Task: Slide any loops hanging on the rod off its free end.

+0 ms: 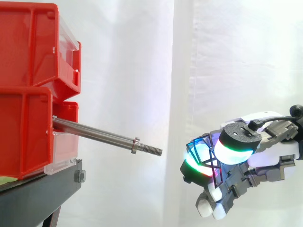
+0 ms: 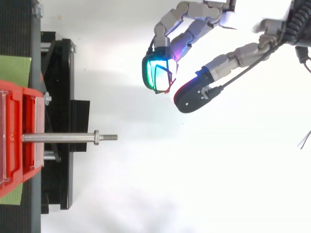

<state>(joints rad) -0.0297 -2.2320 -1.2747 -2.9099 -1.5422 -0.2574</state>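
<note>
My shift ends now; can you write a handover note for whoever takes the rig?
Hand: shut on the thin loops, pinched at its fingertips, well clear of the rod and beyond its free end.
Rod: sticks out from the red bins, with nothing hanging on it.
Done: the loops are off the rod.
Left: probably just putting the loops down.

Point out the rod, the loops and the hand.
rod [image 1: 94, 133]: side view, middle of its shaft.
loops [image 1: 208, 163]: side view, crossing strands by the glowing pads.
hand [image 1: 274, 158]: side view, palm.
</note>
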